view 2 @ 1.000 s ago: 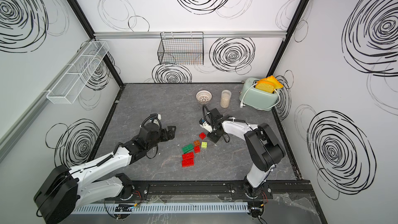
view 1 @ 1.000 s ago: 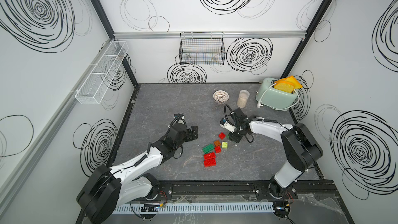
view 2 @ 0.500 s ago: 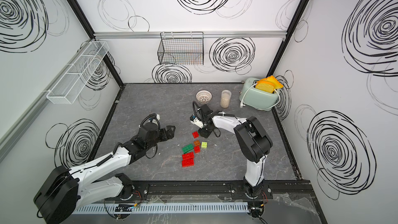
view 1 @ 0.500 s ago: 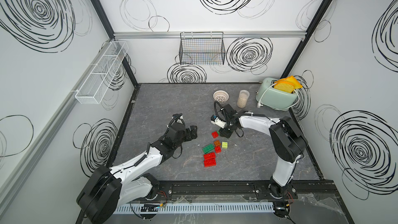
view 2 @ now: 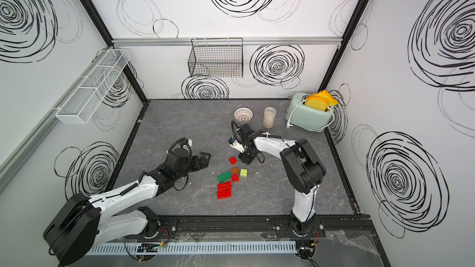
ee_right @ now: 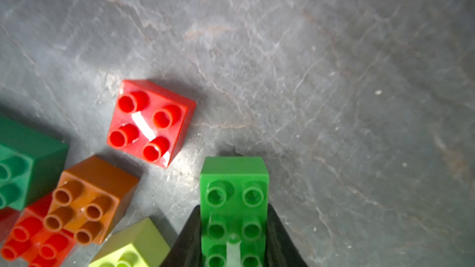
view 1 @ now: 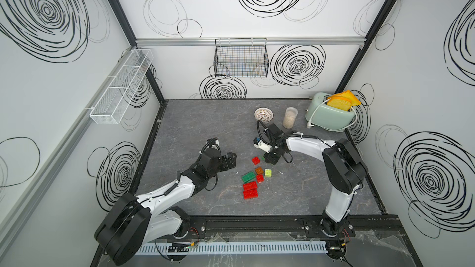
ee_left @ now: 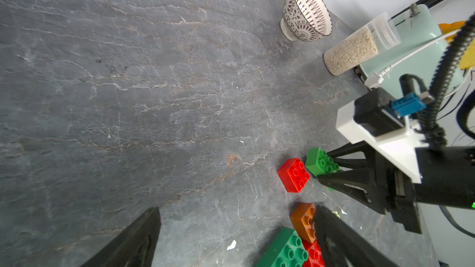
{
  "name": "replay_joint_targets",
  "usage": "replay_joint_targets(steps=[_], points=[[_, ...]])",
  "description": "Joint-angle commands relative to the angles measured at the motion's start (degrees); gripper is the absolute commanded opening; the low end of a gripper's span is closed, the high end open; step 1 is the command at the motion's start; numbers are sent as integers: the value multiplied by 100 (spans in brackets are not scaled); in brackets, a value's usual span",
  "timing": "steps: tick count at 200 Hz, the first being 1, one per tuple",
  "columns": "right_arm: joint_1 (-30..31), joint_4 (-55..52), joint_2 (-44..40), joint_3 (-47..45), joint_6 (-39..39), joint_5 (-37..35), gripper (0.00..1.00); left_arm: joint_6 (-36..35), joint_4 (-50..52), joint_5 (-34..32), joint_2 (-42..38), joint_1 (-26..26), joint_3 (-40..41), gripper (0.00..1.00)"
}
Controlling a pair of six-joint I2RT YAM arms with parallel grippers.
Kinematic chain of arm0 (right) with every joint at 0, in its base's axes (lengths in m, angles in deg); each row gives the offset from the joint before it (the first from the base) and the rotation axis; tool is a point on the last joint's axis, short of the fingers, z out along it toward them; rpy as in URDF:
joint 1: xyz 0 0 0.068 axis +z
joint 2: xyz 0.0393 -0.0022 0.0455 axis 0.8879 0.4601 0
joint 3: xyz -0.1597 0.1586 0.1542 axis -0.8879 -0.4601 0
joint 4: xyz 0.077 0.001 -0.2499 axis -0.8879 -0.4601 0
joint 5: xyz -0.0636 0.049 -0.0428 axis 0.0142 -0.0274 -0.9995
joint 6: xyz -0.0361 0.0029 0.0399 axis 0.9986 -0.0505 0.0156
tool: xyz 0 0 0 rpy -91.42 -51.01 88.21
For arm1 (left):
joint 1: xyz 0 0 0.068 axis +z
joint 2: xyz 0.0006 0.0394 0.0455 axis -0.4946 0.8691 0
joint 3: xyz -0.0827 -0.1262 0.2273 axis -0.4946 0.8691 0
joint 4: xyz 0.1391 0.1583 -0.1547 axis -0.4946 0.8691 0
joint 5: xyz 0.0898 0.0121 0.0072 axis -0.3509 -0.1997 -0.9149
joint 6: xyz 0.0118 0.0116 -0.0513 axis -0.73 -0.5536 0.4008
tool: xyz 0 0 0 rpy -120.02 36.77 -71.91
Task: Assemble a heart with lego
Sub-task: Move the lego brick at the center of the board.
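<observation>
Seven bricks loose on table between arms: red square alone; orange brick, lime brick, dark green long brick, small red brick, two red long bricks clustered. I see right gripper clenched on bright green brick, just beside red square. My left gripper spread wide, empty, apart from cluster.

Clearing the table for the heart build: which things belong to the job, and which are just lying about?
Job: green brick in the right gripper, lone red brick, orange brick, lime brick, dark green brick, small red brick, two long red bricks.
Lying about: bowl, jar of grain, toaster with toast, black basket, white rack.
</observation>
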Motion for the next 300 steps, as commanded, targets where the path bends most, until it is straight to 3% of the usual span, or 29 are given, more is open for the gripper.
replay_joint_targets(steps=[1,105,154,237,300], points=[[26,-46,-253,-152,2,169,24,147,-438,255,200,50,-48,97],[623,164,138,19,-171,544,24,125,-388,387,184,252,-64,97],[658,237,78,151,-141,883,24,138,-493,540,255,331,23,97],[843,384,756,709,-190,1297,23,148,-366,578,-77,558,196,97],[595,245,120,696,18,1284,22,138,-445,768,15,737,239,97]])
